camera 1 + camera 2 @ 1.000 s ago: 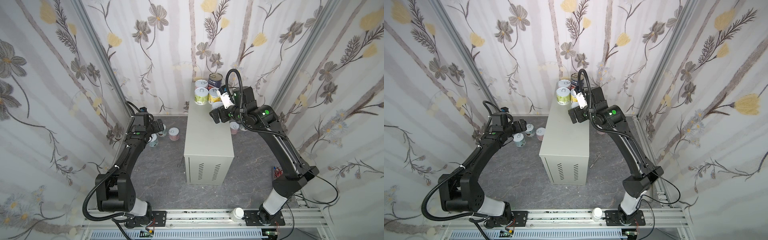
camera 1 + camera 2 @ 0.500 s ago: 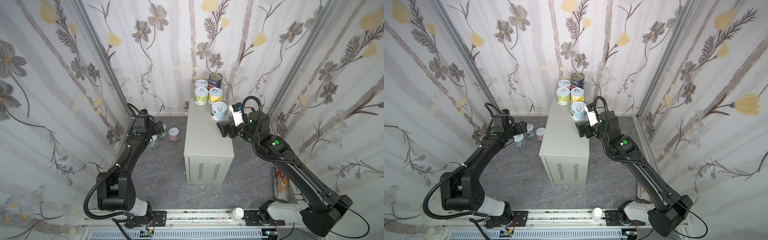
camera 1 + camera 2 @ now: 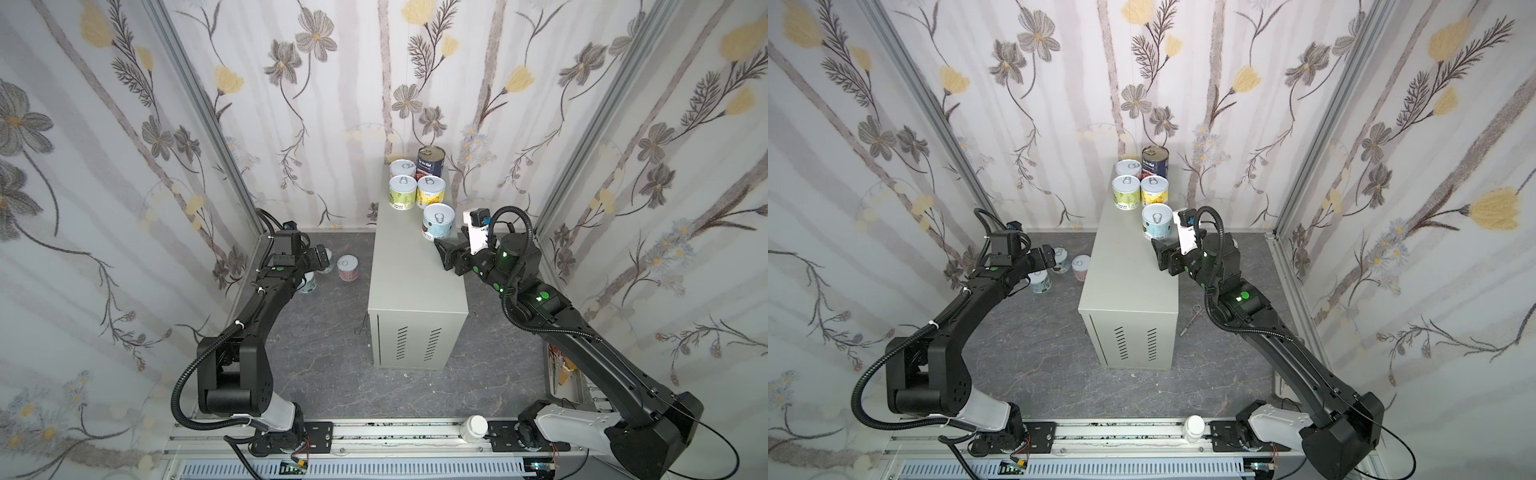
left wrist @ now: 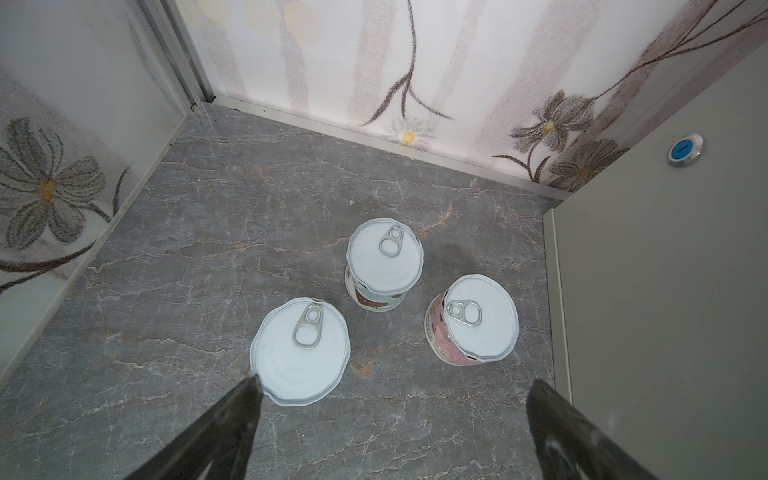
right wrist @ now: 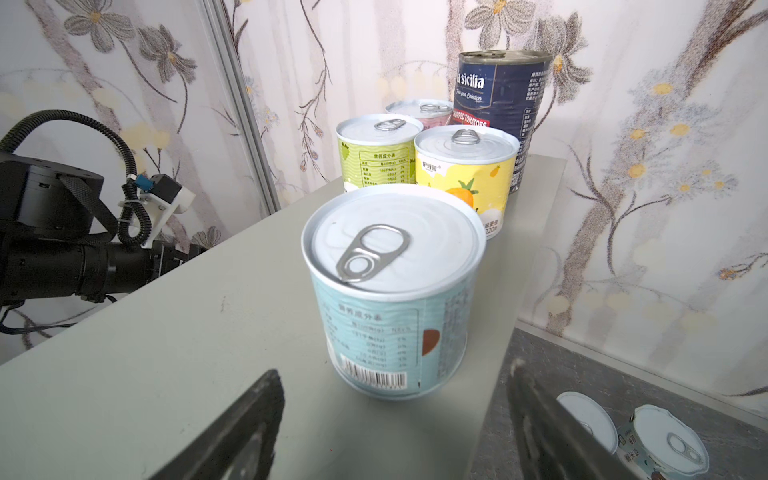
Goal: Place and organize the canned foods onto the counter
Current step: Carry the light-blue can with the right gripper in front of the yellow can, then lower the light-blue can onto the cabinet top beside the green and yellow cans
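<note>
Stands about half done: five cans [image 3: 402, 195] upright on the surface [image 3: 411, 270], blue can [image 3: 438, 222] just clear of the parted, empty right gripper [image 3: 443, 254]; leaves three floor cans [image 4: 301, 351] below the wide-open, empty left gripper [image 4: 395, 382], two further cans [image 5: 665, 440] at the surface's other flank.

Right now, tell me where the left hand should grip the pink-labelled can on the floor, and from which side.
Grip the pink-labelled can across its round side wall, below the lid rim, with the left hand coming from above. It stands upright with gaps all round, clear of the counter, so both fingers probably fit.
</note>
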Controlling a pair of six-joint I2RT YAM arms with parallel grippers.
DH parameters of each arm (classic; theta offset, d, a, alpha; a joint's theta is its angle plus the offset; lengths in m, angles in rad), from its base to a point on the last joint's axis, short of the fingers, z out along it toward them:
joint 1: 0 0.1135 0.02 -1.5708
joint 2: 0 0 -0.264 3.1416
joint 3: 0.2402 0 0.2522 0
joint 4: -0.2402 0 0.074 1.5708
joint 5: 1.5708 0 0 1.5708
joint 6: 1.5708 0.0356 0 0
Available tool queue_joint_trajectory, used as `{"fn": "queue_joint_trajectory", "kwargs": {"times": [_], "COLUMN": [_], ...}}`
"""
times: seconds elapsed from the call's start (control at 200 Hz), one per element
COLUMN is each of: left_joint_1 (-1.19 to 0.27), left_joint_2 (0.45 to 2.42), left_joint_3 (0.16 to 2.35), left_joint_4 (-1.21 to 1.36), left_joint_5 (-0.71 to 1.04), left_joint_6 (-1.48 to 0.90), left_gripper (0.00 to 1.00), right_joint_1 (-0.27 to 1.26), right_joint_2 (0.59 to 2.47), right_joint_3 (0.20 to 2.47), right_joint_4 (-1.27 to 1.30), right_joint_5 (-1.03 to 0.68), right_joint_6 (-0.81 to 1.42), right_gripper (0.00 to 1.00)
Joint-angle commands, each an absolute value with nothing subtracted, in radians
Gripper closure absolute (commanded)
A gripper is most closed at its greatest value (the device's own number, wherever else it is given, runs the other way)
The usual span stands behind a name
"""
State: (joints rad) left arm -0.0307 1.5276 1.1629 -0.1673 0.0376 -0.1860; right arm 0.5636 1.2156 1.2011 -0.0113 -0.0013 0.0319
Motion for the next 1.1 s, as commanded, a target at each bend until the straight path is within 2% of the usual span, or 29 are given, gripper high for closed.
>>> {"fn": "queue_joint_trajectory", "kwargs": {"times": [0.0, 1.094], "left_joint_1": [-0.029, -0.029], "left_joint_2": [1.535, 1.584], "left_joint_3": [1.173, 1.195], "left_joint_4": [-0.138, -0.148], "left_joint_5": [0.025, 0.021], "left_joint_6": [-0.177, -0.180], "left_gripper": [0.00, 0.00], "right_joint_1": [0.565, 0.558], "right_joint_2": [1.235, 1.364], "right_joint_3": [1.223, 1.307], "right_joint_4": [0.046, 0.071], "right_joint_5": [-0.001, 0.033], "right_joint_6": [0.014, 0.011], "right_gripper": [0.17, 0.28]}}
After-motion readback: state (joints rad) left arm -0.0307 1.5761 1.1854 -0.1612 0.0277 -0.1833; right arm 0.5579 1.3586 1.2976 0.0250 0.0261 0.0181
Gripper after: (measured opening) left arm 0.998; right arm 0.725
